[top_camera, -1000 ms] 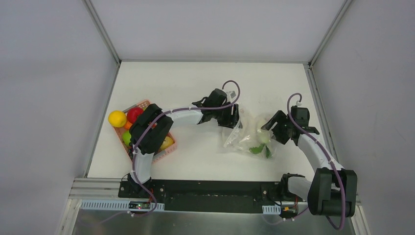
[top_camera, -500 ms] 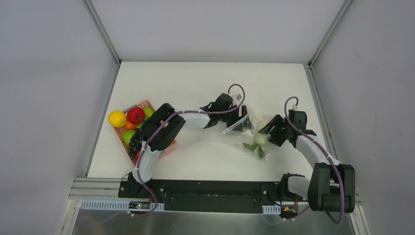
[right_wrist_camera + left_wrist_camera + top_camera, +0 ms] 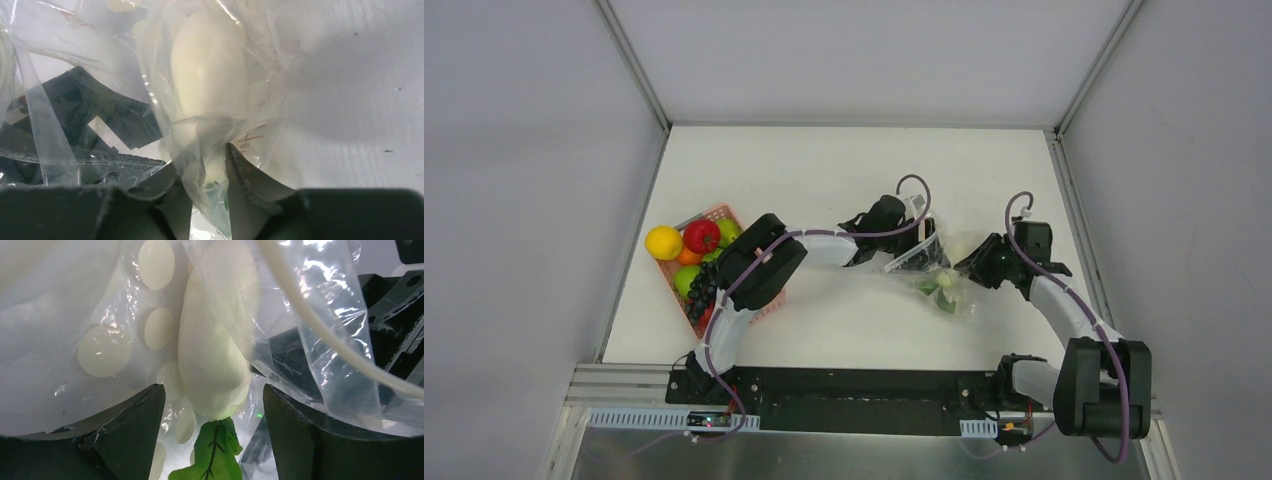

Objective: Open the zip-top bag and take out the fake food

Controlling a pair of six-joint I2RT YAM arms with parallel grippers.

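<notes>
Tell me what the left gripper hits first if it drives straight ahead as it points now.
Probably the clear film of the bag, with the white vegetable right behind it, between the open jaws. Depth is hard to judge.

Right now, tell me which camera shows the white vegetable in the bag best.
Left wrist: the white vegetable fills the frame, body and green leaf clear. Right wrist shows it veiled by the crinkled bag; top external gives only a pale speck.

Centre frame, a white vegetable (image 3: 212, 355) inside the clear zip-top bag (image 3: 332, 347) sits between the parted fingers (image 3: 127, 432) of the left gripper (image 3: 214, 396).
</notes>
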